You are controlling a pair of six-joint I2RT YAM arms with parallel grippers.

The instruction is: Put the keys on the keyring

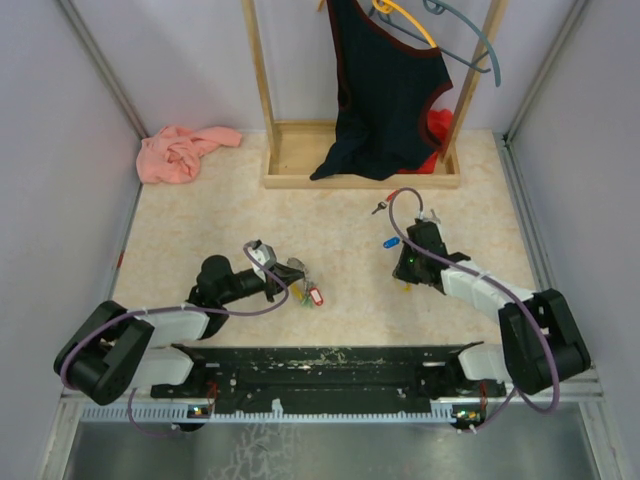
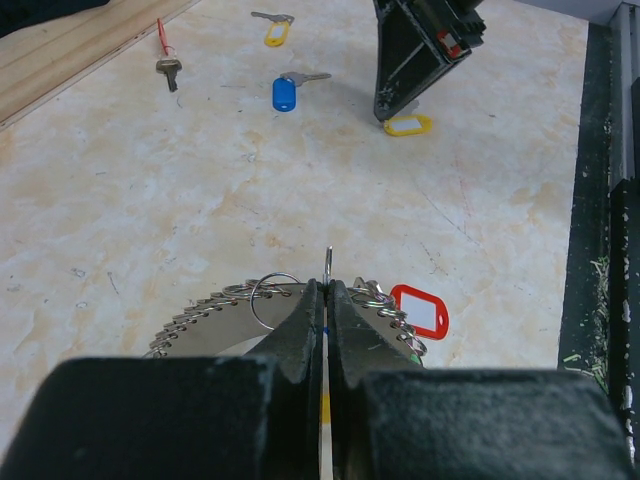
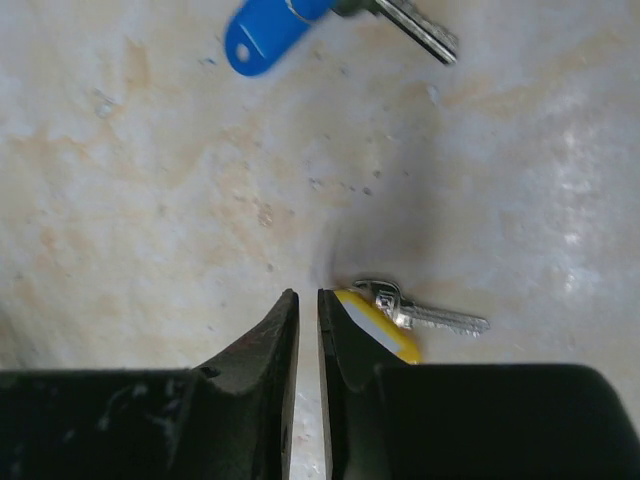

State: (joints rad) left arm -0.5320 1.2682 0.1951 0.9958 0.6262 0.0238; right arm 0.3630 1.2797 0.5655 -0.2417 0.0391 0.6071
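On the pale surface (image 1: 200,230), seen from above, the left gripper (image 1: 285,282) is noted over the keyring (image 1: 302,290); the right gripper (image 1: 407,275) is set well apart to its right.

Left wrist: fingers (image 2: 300,330) are pressed together on a thin silver blade (image 2: 328,262), with the ridged keyring just beneath. A blue key (image 2: 288,92) lies far off.

Right wrist: fingers (image 3: 265,345) are nearly together, with only a slit left and nothing held. A yellow key (image 3: 400,322) is seen just beside the right finger.

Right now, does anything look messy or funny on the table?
Yes. A pink cloth lies crumpled in the far left corner, not on the wooden rack where a dark top hangs. Loose keys are scattered too: a blue-tagged key, a yellow-tagged key and a red-tagged key.
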